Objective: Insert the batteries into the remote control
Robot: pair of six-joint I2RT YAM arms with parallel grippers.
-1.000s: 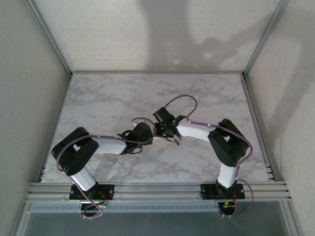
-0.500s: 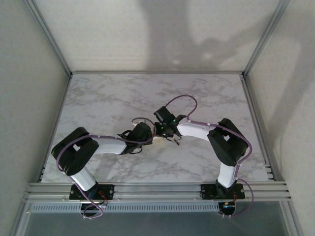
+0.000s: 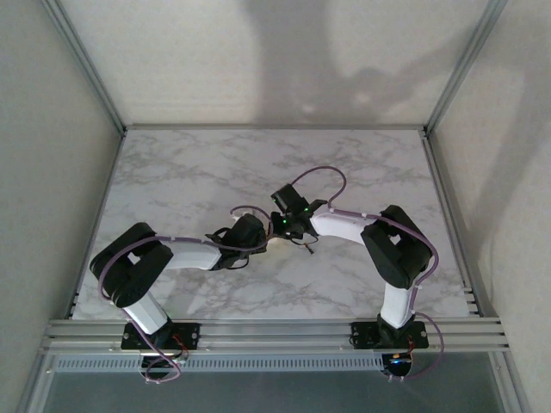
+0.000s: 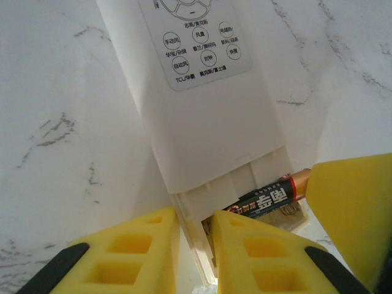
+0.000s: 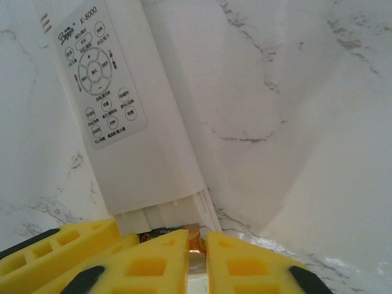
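Both arms bend inward over the marble table [image 3: 189, 172], wrists nearly meeting. The left gripper [image 4: 195, 214] clamps the slim white plastic remote control [image 4: 202, 135] (buttons up); the right gripper [image 5: 196, 236] pinches a dark, copper-tipped cylindrical battery [image 4: 266, 199] in its compartment.

A battery [image 4: 267, 199] lies slanted in the remote control [image 4: 205, 128].

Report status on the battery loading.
Left gripper shut on remote control. Right gripper shut on battery, at the open compartment. No obstruction seen.
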